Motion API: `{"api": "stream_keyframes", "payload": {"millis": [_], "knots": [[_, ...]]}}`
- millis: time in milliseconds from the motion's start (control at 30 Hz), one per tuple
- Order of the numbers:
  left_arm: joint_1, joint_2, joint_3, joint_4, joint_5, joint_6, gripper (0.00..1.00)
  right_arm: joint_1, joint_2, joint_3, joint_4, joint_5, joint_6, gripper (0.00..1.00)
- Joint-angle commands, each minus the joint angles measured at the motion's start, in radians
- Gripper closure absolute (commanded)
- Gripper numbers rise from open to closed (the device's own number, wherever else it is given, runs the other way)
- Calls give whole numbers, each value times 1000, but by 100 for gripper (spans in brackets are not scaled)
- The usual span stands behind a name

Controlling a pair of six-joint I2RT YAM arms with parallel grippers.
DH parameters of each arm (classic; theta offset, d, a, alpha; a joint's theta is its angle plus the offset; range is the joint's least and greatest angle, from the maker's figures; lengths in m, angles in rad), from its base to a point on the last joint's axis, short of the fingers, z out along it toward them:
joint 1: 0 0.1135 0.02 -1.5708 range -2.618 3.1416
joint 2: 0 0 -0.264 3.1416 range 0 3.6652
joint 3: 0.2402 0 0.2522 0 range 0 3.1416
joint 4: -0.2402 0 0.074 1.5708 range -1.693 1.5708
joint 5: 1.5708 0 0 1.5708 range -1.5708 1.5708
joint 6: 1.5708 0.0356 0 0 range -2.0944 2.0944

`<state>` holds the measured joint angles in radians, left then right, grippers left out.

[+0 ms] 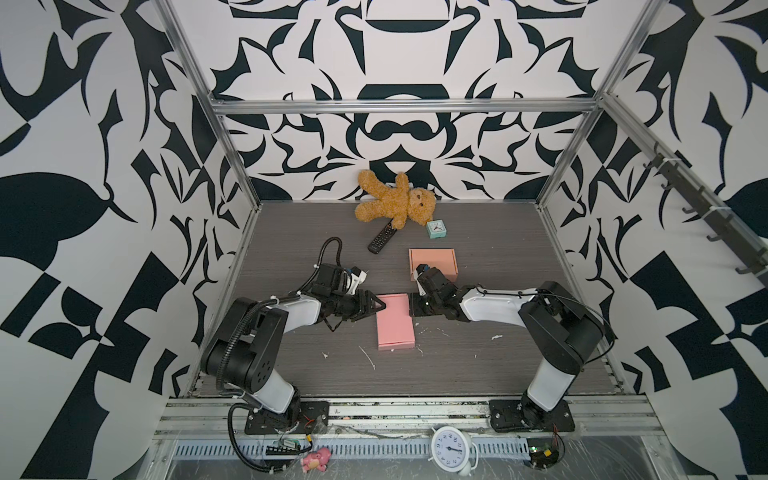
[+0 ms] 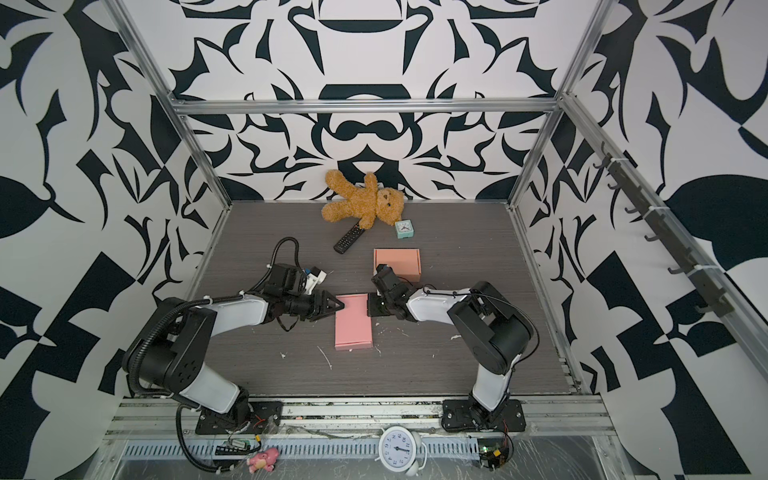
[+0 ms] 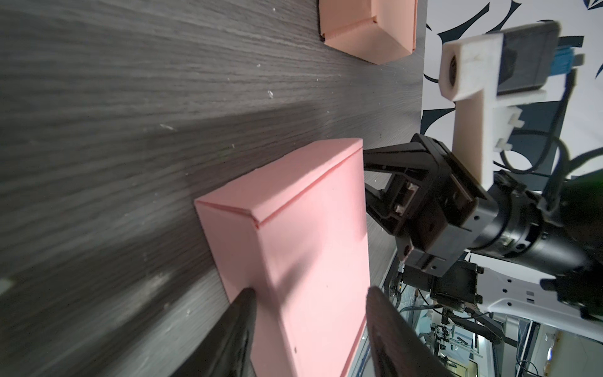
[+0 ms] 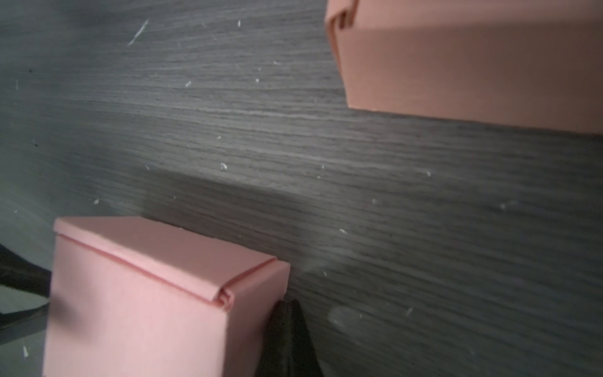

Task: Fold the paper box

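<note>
My left jaws stand apart, one finger point(image 3: 239, 316) against a wall of the paper box point(image 1: 395, 322) and its mate on the other side of it. Whether they actually pinch it I cannot tell. My right jaws are clenched on nothing, their joined tips butted against the box's right-hand long wall near the far corner. The box lies flat in the middle of the desk point(image 1: 519, 270), between the two arms, lid up. Its long axis runs from my near edge toward the back wall, and a peach box point(image 1: 436, 259) sits farther back, apart from it. I judge the folding nearly finished: the lid is down, though a rolled lip in the right wrist view looks not quite seated. Next I need a gentle, even squeeze from both sides, without skidding the box.
</note>
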<state>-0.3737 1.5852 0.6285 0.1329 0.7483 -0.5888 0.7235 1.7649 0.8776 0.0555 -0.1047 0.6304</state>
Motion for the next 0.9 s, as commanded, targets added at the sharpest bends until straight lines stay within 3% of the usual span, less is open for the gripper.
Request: {"api": "stream_keyframes", "payload": {"millis": [0,433,700,867], "knots": [[-17,24,20,33,20,-9,43,19,11,30,23,-36,20,100],[-37,30,31,45,18,-18,43,51,5,18,64,-61,53,100],[-27,11,16,6,2,2,44,38,-67,-71,47,-18,43,100],[-14,-46,-33,-39,-34,26,33,23,-148,-173,36,16,47,97]]}}
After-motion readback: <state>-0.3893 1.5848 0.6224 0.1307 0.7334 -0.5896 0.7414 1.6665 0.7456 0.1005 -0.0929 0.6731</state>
